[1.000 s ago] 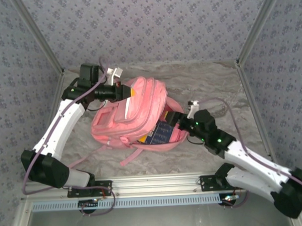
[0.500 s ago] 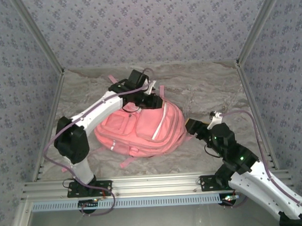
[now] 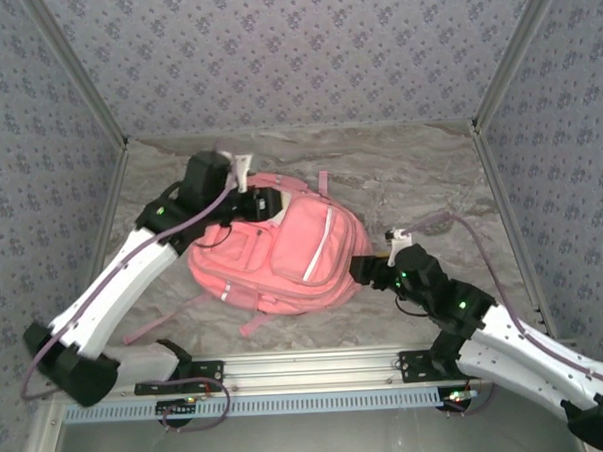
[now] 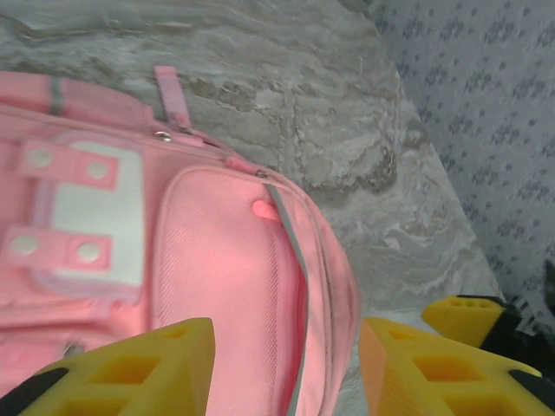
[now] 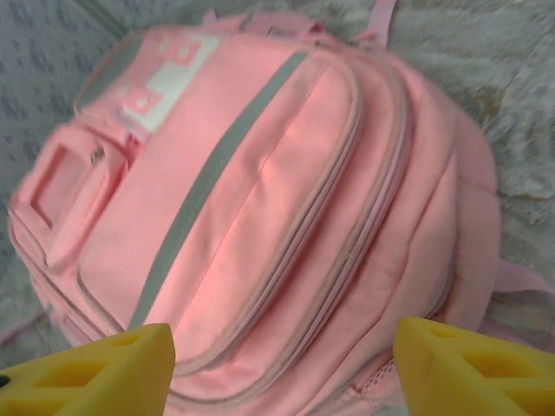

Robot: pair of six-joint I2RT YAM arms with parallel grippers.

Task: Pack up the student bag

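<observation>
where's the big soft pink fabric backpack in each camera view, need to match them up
top external: large soft pink fabric backpack, centre of the picture, slightly left.
left wrist: backpack, left side and lower half.
right wrist: backpack, across the middle, from top to bottom.
shared landmark: the pale stripe on its front pocket.
</observation>
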